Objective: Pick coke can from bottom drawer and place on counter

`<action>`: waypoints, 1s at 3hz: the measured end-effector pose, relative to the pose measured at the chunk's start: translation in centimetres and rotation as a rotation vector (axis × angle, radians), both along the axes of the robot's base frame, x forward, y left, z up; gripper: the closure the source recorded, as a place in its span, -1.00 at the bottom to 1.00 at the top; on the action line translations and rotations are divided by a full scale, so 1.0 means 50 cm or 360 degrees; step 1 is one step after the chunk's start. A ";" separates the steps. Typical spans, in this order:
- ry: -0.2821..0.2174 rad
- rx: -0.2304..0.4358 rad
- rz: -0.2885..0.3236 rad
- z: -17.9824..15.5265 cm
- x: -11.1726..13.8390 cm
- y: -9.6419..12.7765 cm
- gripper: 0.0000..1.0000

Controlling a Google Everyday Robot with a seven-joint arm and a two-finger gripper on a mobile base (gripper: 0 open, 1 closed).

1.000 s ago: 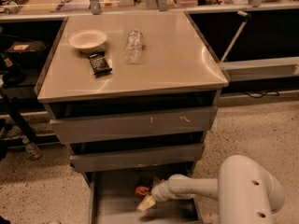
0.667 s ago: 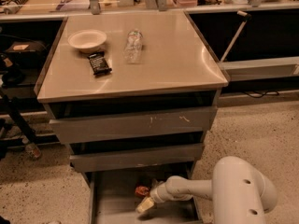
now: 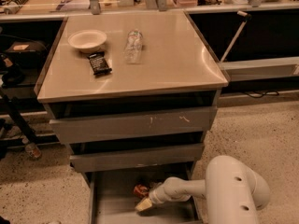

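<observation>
Obs., left to right.

Surface [image 3: 177, 73]: pale bowl [image 3: 87, 40] stood upright near the back-left corner. A black snack bar [image 3: 99, 63] lay flat just in front of it. A clear plastic bottle [image 3: 133, 45] lay on its side to the right of both, apart from them.

Below the surface, the two wider drawers were each pulled out a little. The bottom drawer [image 3: 112, 199] was pulled out furthest, its grey floor exposed.

The coke can [image 3: 140, 190] sat inside the bottom drawer, about mid-width, in shadow under the front of the drawer above.

My pincer [image 3: 144, 204] was low in the same drawer, just in front of the can, pale tip angled down and to the left toward the drawer floor. It was open, but I could not tell whether it was in contact with the can.

Arm [image 3: 184, 190]: the forearm reached leftward into the drawer, nearly level. The large white housing [image 3: 236, 195] stood right of the cabinet, over the speckled floor [image 3: 261, 134].
</observation>
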State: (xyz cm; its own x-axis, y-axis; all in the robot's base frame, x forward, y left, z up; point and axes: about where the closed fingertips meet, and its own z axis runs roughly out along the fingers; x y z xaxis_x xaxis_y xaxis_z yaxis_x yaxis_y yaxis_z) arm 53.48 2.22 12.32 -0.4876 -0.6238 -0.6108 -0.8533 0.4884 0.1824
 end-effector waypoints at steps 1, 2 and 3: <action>0.0000 0.0000 0.0000 0.000 0.000 0.000 -0.16; 0.0000 0.0000 0.0000 0.000 0.000 0.000 0.31; 0.0001 0.0002 -0.0001 0.000 -0.001 0.000 0.77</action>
